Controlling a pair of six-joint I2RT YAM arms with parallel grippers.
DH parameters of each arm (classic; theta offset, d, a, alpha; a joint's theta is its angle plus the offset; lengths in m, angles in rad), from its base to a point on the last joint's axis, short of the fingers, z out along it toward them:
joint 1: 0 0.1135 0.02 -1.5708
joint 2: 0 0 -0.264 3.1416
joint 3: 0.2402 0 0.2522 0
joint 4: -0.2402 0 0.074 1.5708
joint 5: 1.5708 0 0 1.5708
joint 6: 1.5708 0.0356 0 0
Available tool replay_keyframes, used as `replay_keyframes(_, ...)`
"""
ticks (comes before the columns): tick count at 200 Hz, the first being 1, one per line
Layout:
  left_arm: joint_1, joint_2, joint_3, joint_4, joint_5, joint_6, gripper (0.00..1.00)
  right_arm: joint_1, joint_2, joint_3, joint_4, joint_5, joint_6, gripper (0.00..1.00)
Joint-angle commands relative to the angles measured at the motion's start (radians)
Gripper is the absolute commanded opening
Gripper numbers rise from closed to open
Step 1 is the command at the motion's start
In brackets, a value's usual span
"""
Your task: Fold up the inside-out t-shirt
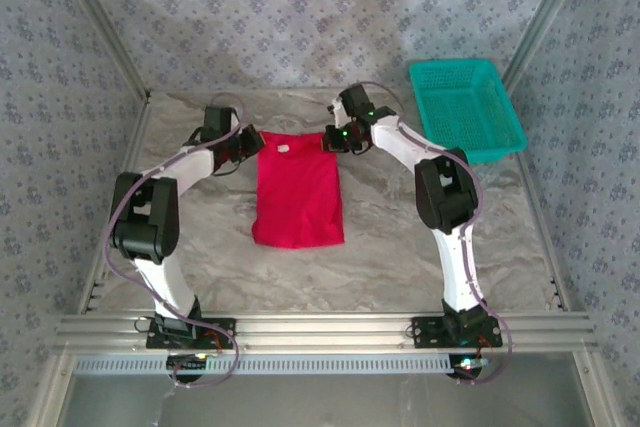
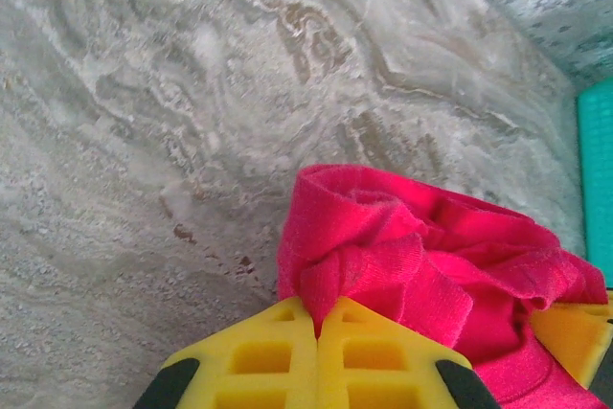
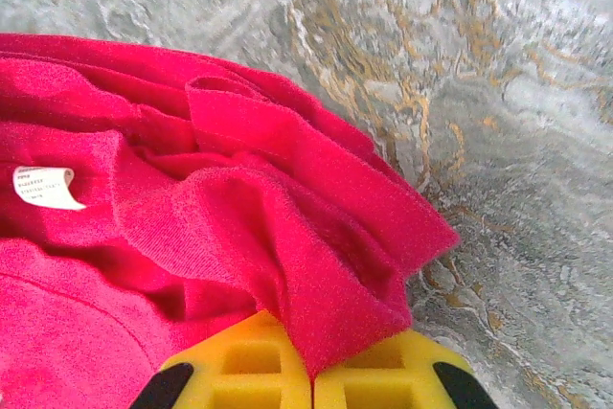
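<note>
The red t-shirt (image 1: pixel 297 192) lies as a folded rectangle, its far end lifted, in the middle of the desk (image 1: pixel 400 247). The left hand (image 2: pixel 317 323) is clamped on bunched cloth at its far left corner, and the right hand (image 3: pixel 311 371) grips the far right corner. The white neck tag (image 3: pixel 43 187) faces up. A teal mesh basket (image 1: pixel 466 107) sits far right.

Red tee (image 1: pixel 297 197) has far end lifted, narrow rect, white tag (image 3: pixel 43 187) showing; far corners bunched in my L gripper (image 2: pixel 317 318) & R gripper (image 3: pixel 309 352).
</note>
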Motion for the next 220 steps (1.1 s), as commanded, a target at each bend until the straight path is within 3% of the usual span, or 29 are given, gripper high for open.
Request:
replay_keyframes(1, 0.019, -0.032, 0.067, -0.025, 0.02, -0.009, 0.0, -0.021, -0.049, 0.071, -0.032, -0.006, 0.012, 0.0)
replay_keyframes(27, 0.054, 0.003, 0.182, -0.023, 0.088, -0.045, 0.0, -0.039, -0.029, 0.216, -0.062, -0.016, 0.045, 0.0)
replay_keyframes(67, 0.085, 0.027, 0.438, -0.04, 0.155, -0.078, 0.0, -0.063, 0.038, 0.58, -0.181, -0.024, 0.062, 0.0)
replay_keyframes(87, 0.085, -0.01, 0.464, -0.019, 0.164, -0.063, 0.0, -0.057, 0.009, 0.613, -0.183, -0.032, 0.041, 0.0)
replay_keyframes(106, 0.075, -0.09, 0.329, 0.06, 0.163, -0.043, 0.0, -0.033, -0.081, 0.449, -0.135, -0.029, -0.004, 0.0)
replay_keyframes(130, 0.049, -0.201, 0.058, 0.172, 0.141, -0.037, 0.0, 0.011, -0.215, 0.063, 0.002, -0.025, -0.052, 0.0)
replay_keyframes(165, -0.027, -0.343, -0.29, 0.247, 0.088, -0.04, 0.0, 0.076, -0.381, -0.418, 0.215, -0.007, 0.031, 0.0)
replay_keyframes(191, -0.065, -0.458, -0.394, 0.171, 0.03, -0.021, 0.0, 0.126, -0.492, -0.582, 0.258, 0.066, 0.073, 0.0)
replay_keyframes(220, -0.067, -0.495, -0.376, 0.112, -0.016, 0.014, 0.0, 0.114, -0.552, -0.623, 0.261, 0.121, 0.091, 0.0)
